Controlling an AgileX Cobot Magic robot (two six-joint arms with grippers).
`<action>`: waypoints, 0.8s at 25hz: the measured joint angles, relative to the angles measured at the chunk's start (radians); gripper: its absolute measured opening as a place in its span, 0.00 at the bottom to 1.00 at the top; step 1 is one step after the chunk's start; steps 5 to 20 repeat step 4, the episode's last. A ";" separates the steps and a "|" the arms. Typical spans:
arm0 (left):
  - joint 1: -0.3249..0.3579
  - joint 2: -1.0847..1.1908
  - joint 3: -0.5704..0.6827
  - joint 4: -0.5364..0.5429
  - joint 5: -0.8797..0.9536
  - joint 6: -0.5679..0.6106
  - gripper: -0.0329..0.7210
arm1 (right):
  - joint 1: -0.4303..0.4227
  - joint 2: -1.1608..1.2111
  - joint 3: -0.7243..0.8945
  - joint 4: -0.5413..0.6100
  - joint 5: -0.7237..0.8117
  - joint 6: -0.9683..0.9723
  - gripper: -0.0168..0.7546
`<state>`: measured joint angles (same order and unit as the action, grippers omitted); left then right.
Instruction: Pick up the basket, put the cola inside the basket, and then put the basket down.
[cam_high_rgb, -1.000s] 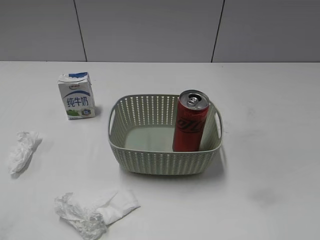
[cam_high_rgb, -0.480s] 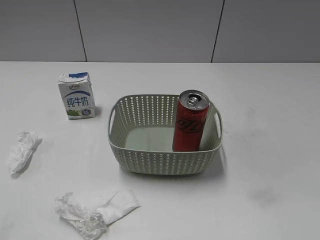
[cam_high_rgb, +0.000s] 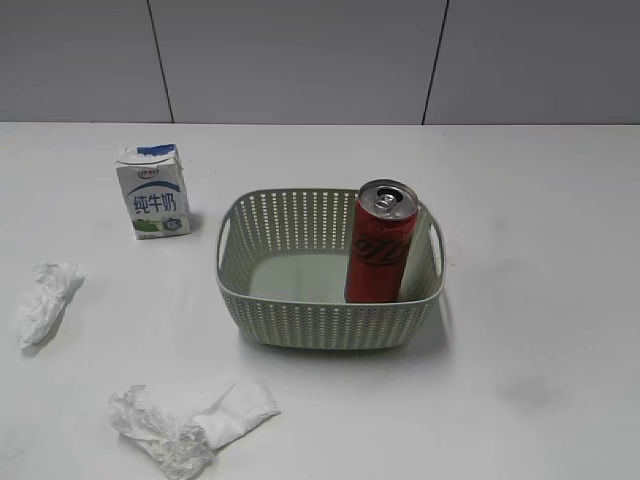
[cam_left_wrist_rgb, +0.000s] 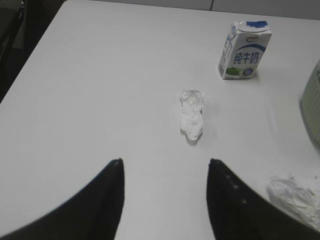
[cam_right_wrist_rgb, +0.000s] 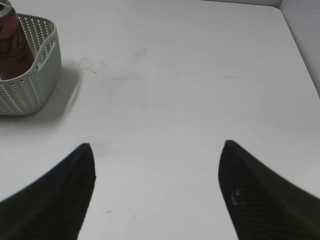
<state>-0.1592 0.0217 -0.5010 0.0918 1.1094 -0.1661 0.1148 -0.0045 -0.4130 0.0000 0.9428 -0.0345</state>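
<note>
Showing both claws (cam_left_wrist_rgb: 165, 172) (cam_right_wrist_rgb: 156, 155) spread empty, wrist views miss the upright cola (cam_high_rgb: 380, 255) inside basket (cam_high_rgb: 325, 320).

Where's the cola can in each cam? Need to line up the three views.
Exterior view: the cola stands upright in the right end of the basket, near picture centre.
Left wrist view: not in it; only a sliver of the basket shows at the right edge.
Right wrist view: top-left corner, inside the basket, cut off by the frame.
Shared landmark: the basket.
</note>
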 joint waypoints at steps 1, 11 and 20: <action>0.000 -0.001 0.001 0.000 -0.001 0.000 0.58 | 0.000 0.000 0.000 0.000 0.000 0.000 0.78; 0.000 -0.003 0.001 0.000 -0.001 0.000 0.55 | 0.000 0.000 0.000 0.000 0.000 0.000 0.78; 0.000 -0.003 0.001 0.000 -0.001 0.000 0.55 | 0.000 0.000 0.000 0.000 0.000 0.000 0.78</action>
